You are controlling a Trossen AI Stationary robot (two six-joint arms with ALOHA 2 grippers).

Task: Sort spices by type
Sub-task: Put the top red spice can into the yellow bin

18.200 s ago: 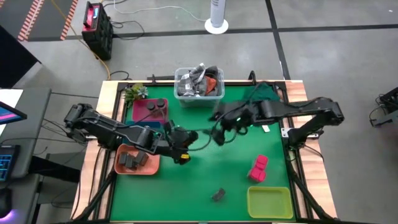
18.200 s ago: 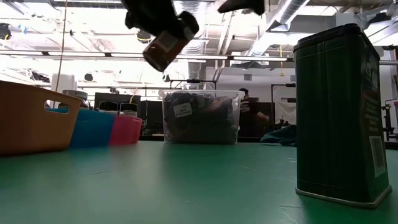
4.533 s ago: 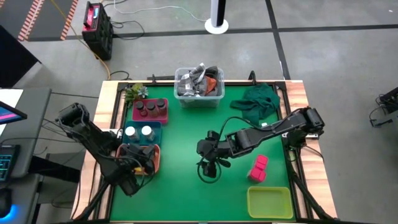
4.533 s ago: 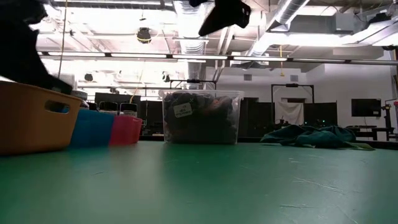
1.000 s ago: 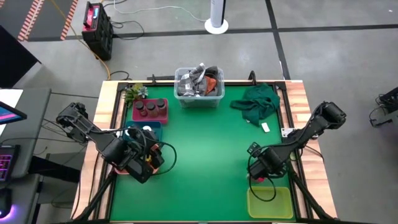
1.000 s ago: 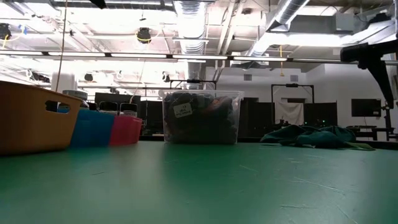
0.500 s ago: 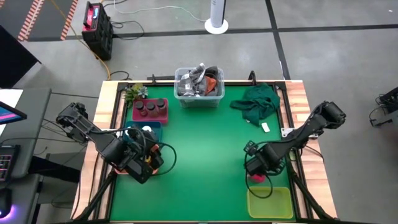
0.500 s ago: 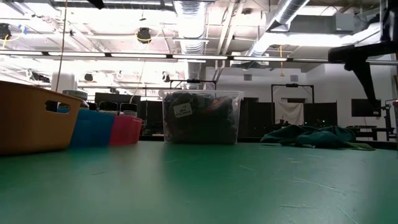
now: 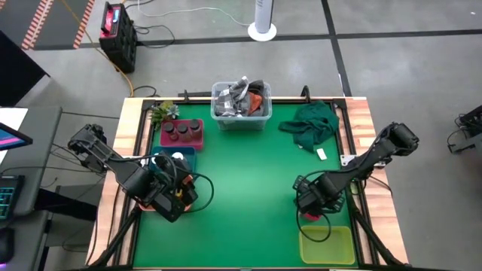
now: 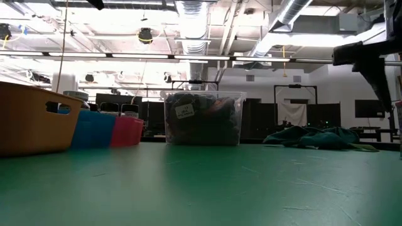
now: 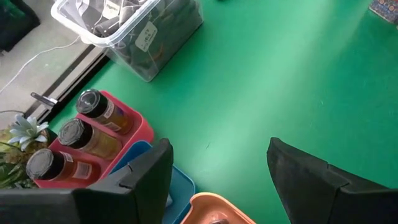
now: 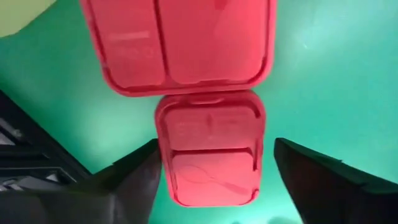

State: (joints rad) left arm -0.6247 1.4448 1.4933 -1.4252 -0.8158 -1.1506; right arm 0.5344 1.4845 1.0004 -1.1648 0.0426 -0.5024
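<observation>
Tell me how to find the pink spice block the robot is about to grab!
Look at the green table and find the yellow tray in its near right corner. Just beyond that tray the right gripper hangs over two pink blocks lying end to end. The one you want sits between its open fingers; the other pink block lies past the fingertips.

Only the right arm low; left gripper and right gripper spread.
</observation>
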